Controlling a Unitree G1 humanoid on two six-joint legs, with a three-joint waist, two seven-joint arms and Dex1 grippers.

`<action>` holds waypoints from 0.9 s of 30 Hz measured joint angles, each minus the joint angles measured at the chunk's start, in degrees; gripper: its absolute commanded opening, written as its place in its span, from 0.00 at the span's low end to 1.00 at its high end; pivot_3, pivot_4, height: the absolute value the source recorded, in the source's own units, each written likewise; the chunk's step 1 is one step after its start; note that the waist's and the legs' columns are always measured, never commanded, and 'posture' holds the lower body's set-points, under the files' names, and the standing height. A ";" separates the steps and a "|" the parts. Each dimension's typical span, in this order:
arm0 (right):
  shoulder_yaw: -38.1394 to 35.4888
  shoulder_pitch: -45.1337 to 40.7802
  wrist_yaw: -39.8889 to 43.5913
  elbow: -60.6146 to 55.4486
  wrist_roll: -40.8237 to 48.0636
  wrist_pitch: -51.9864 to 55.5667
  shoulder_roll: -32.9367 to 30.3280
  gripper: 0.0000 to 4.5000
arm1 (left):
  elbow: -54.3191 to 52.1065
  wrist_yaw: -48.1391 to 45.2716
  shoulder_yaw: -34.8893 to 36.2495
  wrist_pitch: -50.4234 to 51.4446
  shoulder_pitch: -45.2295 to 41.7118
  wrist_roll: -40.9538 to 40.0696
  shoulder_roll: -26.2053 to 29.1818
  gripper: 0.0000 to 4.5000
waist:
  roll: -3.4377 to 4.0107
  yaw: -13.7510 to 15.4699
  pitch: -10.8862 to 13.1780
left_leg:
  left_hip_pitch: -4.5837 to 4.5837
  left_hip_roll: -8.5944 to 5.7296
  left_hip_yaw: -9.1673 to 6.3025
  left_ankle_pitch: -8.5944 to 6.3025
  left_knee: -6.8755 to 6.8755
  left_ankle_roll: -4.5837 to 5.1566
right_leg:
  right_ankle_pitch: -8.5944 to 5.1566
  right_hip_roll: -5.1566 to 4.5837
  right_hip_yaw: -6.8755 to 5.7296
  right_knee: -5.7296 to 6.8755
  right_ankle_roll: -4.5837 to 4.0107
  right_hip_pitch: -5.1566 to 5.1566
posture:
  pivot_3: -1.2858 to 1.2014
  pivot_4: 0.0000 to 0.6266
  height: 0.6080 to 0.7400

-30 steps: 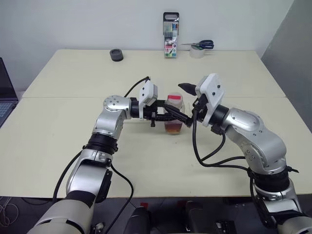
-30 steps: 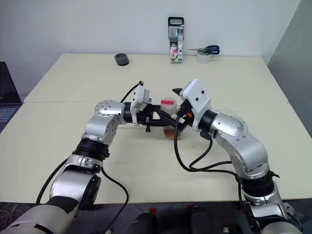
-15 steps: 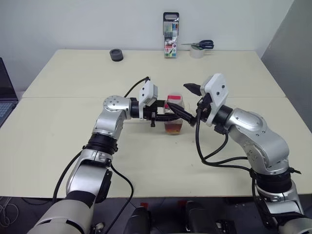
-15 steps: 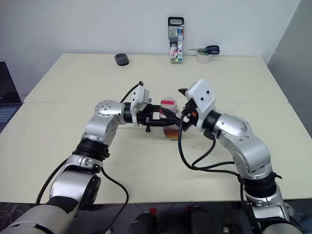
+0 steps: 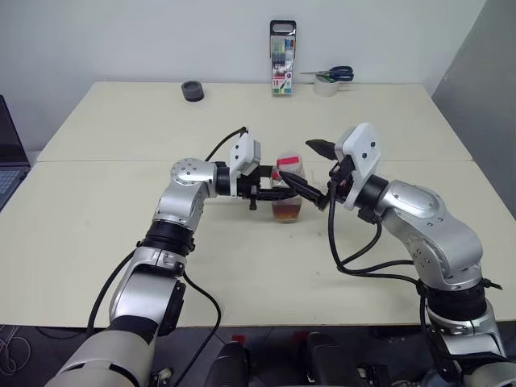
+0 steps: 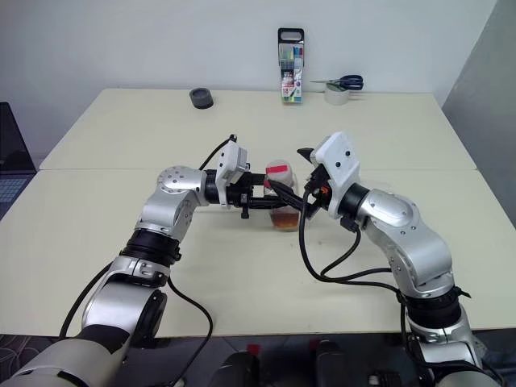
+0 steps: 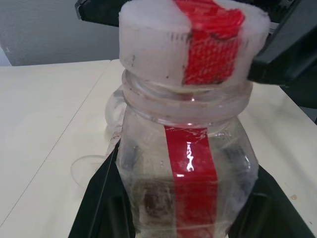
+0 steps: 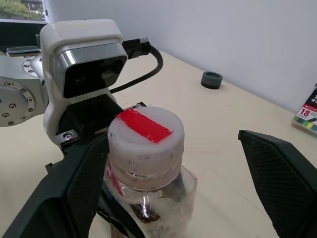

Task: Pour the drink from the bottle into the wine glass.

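Table (image 5: 121, 234): one bottle (image 5: 289, 187), two hands.

Light: bright and even, you get soft shadows on the cream rectangular table (image 5: 387, 266).
Glare: small glint on the clear plastic bottle's red label (image 7: 189, 148).

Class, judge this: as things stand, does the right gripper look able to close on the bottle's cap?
Probably yes. The right gripper is open, its fingers either side of the cap, with nothing between. The left gripper holds the bottle lower down, on its body.
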 measured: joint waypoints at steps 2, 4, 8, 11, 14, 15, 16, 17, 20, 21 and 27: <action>-0.12 0.12 0.33 -0.54 1.32 0.78 -0.04 0.97 | 0.00 -0.01 0.00 -0.01 0.03 0.00 0.00 0.38 | 0.00 0.00 0.00 | 0.00 0.00 0.00 0.00 0.00 0.00 | 0.00 0.00 0.00 0.00 0.00 0.00 | 0.52 0.24 1.00; -0.18 0.13 0.90 -1.21 2.71 1.51 -0.02 0.97 | 0.00 -0.01 0.00 -0.02 0.03 0.00 0.00 0.38 | 0.00 0.00 0.00 | 0.00 0.00 0.00 0.00 0.00 0.00 | 0.00 0.00 0.00 0.00 0.00 0.00 | 0.52 0.24 1.00; -0.23 0.10 1.18 -1.69 4.05 2.51 0.02 0.97 | 0.00 0.01 0.00 -0.06 0.04 0.01 0.00 0.38 | 0.00 0.01 0.00 | 0.00 0.00 0.00 0.00 0.00 0.00 | 0.00 0.00 0.00 0.00 0.00 0.00 | 0.52 0.24 1.00; -0.22 -0.28 1.19 -0.81 4.02 2.68 0.01 0.97 | 0.00 0.03 0.00 -0.07 0.04 0.01 0.00 0.38 | 0.00 0.00 0.00 | 0.00 0.00 0.00 0.00 0.00 0.00 | 0.00 0.00 0.00 0.00 0.00 0.00 | 0.52 0.24 1.00; -0.21 -1.20 1.18 0.53 3.83 2.58 0.04 0.97 | 0.00 0.04 0.00 -0.07 0.04 0.01 0.01 0.38 | 0.00 -0.01 0.00 | 0.00 0.00 0.00 0.00 0.00 0.00 | 0.00 0.00 0.00 0.00 0.00 0.00 | 0.52 0.24 1.00; -0.20 -1.58 1.18 0.86 3.80 2.53 0.05 0.97 | 0.00 0.04 0.00 -0.07 0.04 0.01 0.01 0.38 | 0.00 -0.01 0.00 | 0.00 0.00 0.00 0.00 0.00 0.00 | 0.00 0.00 0.00 0.00 0.00 0.00 | 0.52 0.24 1.00; -0.19 -1.94 1.18 0.98 3.72 2.35 0.08 0.97 | 0.00 0.05 0.00 -0.07 0.05 0.01 0.01 0.38 | 0.00 0.00 0.00 | 0.00 0.00 0.00 0.00 0.00 0.00 | 0.00 0.00 0.00 0.00 0.00 0.00 | 0.52 0.24 1.00; -0.16 -2.18 1.18 1.01 3.60 2.08 0.16 0.97 | 0.00 0.06 0.00 -0.07 0.06 0.01 0.01 0.38 | 0.00 -0.01 0.00 | 0.00 0.00 0.00 0.00 0.00 0.00 | 0.00 0.00 -0.01 0.00 0.00 0.00 | 0.52 0.24 1.00; -0.04 -2.28 1.19 1.38 3.32 1.76 0.31 0.76 | -0.01 0.07 0.00 -0.07 0.19 0.01 0.01 0.38 | 0.00 0.00 0.00 | 0.00 0.00 0.01 0.00 0.00 0.00 | 0.00 0.00 0.00 0.00 0.00 0.00 | 0.52 0.24 1.00; -0.02 -2.28 1.20 1.50 3.31 1.69 0.32 0.69 | -0.04 0.07 0.00 -0.07 0.30 0.01 0.01 0.38 | 0.00 0.00 0.00 | 0.00 0.00 0.00 0.00 0.00 0.00 | 0.00 0.00 0.00 0.00 0.00 0.00 | 0.52 0.24 1.00; 0.21 -2.30 2.06 1.46 3.30 0.75 0.33 0.19 | -0.18 0.17 -0.02 -0.06 1.02 0.06 0.01 0.38 | 0.00 0.00 0.00 | -0.01 0.00 0.00 0.00 0.00 0.00 | 0.00 0.00 0.00 0.00 0.00 0.00 | 0.52 0.24 1.00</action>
